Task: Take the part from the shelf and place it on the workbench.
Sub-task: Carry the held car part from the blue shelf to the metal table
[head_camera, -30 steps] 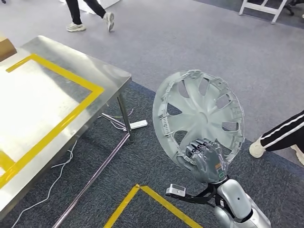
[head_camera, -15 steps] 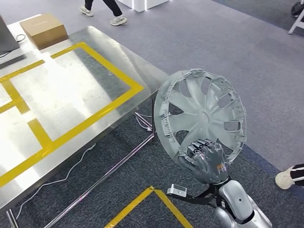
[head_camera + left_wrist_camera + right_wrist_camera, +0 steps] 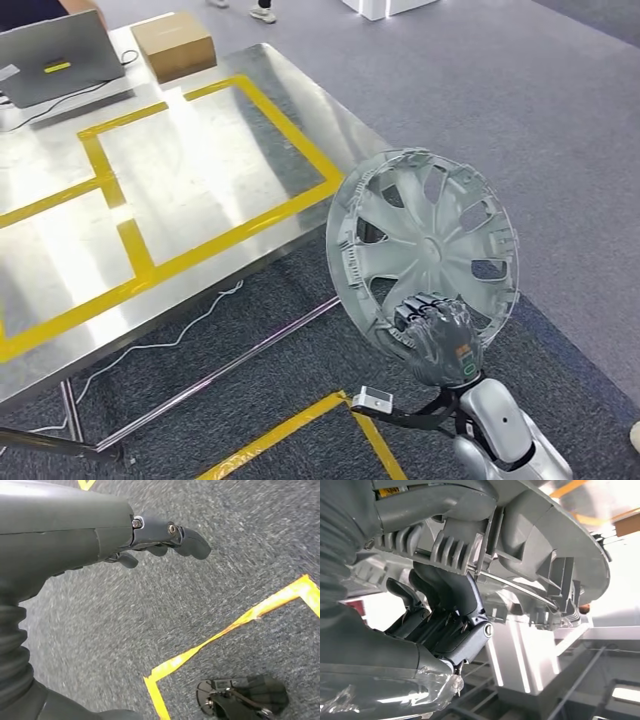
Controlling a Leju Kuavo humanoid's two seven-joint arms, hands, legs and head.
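Right robot hand (image 3: 440, 338) gripping wheel cover (image 3: 423, 240) — beside workbench (image 3: 68, 270)

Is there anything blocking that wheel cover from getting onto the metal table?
Nothing visible does. The right hand holds the wheel cover upright beside the workbench. A laptop and cardboard box sit at its far end.

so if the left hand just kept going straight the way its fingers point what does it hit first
Probably the grey carpet. The left hand hangs with nothing in it, fingers stretched out over bare floor, and nothing else lies ahead of them. The yellow floor tape sits off to the side, though depth is uncertain.
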